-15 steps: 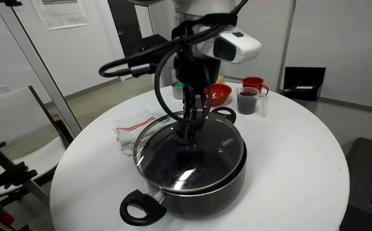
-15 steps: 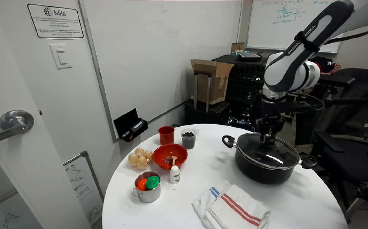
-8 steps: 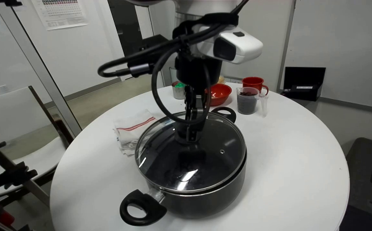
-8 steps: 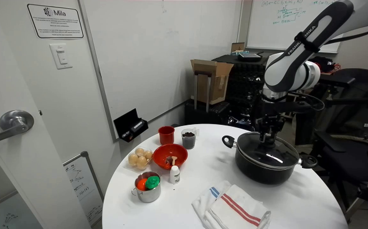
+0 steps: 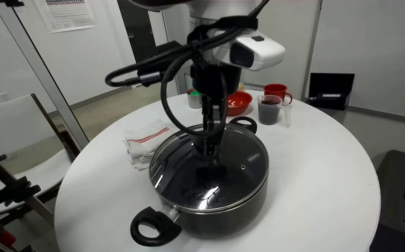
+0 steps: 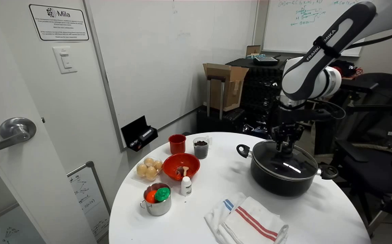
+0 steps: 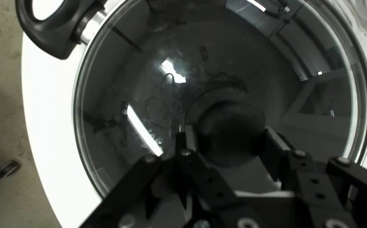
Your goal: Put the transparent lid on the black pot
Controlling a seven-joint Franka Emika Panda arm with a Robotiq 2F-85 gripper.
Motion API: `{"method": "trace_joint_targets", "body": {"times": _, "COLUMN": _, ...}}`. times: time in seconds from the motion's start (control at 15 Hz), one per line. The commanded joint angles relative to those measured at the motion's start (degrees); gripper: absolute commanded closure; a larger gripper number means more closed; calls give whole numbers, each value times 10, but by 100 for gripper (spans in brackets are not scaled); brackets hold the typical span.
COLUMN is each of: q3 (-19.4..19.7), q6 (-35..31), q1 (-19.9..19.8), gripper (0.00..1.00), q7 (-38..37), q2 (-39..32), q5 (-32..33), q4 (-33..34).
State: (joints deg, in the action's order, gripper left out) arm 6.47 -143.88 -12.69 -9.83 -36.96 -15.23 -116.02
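In an exterior view, clear glass lid [image 5: 206, 183], below end effector [image 5: 206, 150], has shifted since a sec ago; rim now lines up w/ the black pot [image 5: 223, 224], gap nearly gone. In an exterior view, it looks seated btwn loop handles [image 6: 324, 171]. Wrist cam: fingers [image 7: 182, 144] pinch knob [image 7: 231, 126]; prob. release next.

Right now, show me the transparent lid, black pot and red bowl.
Transparent lid [image 7: 240, 63]: in the wrist view, clear glass.
Black pot [image 6: 279, 185]: in an exterior view, outer wall.
Red bowl [image 6: 175, 161]: in an exterior view, inner wall.
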Motion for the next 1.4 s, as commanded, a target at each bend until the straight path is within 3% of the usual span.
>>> {"method": "trace_joint_targets", "body": {"times": 0.0, "q3": 15, "q6": -16, "q1": 22, "gripper": 75, "q7": -24, "q2": 6, "q5": 12, "q4": -11}}
{"method": "trace_joint_targets", "body": {"times": 1.0, "q3": 51, "q6": -34, "q1": 65, "gripper": 75, "q7": -76, "q2": 1, "q5": 37, "q4": -16}}
{"method": "trace_joint_targets", "body": {"times": 1.07, "q3": 52, "q6": -35, "q1": 67, "gripper": 25, "q7": -78, "q2": 2, "q5": 39, "q4": -16}}
{"method": "trace_joint_targets", "body": {"times": 1.13, "q3": 53, "q6": -36, "q1": 68, "gripper": 23, "q7": -80, "q2": 3, "q5": 40, "q4": -17}}
{"method": "trace_joint_targets", "body": {"times": 1.33, "q3": 55, "q6": -43, "q1": 72, "gripper": 3, "q7": -84, "q2": 10, "q5": 42, "q4": -23}}
